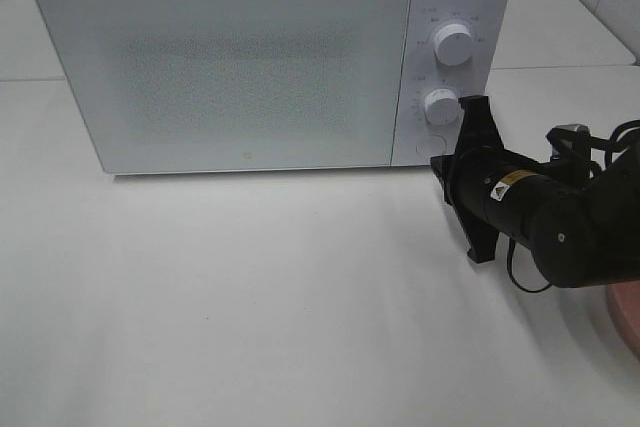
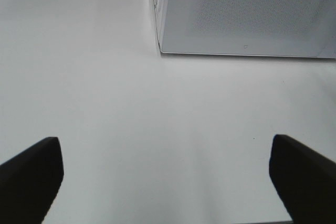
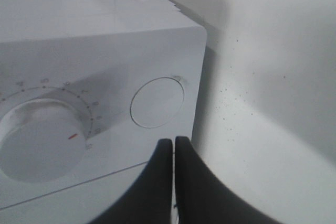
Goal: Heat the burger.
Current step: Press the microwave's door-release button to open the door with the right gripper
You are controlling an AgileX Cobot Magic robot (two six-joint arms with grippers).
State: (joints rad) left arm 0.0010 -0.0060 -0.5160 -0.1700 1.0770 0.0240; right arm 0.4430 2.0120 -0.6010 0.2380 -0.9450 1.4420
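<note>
Right wrist view: the right jaws, closed tight and empty, point at the round button under the lower dial of the microwave, just short of it. The burger is nowhere visible, possibly behind the microwave's shut door. The left jaws gape, empty, over the surface before the microwave's left corner.

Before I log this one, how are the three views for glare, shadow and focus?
Exterior high: even bright light, the microwave door looks washed pale, only a soft shadow on the table. Left wrist: the open left gripper shows as dark blurred silhouettes. Right wrist: the shut right gripper is soft, the round button fairly sharp.
</note>
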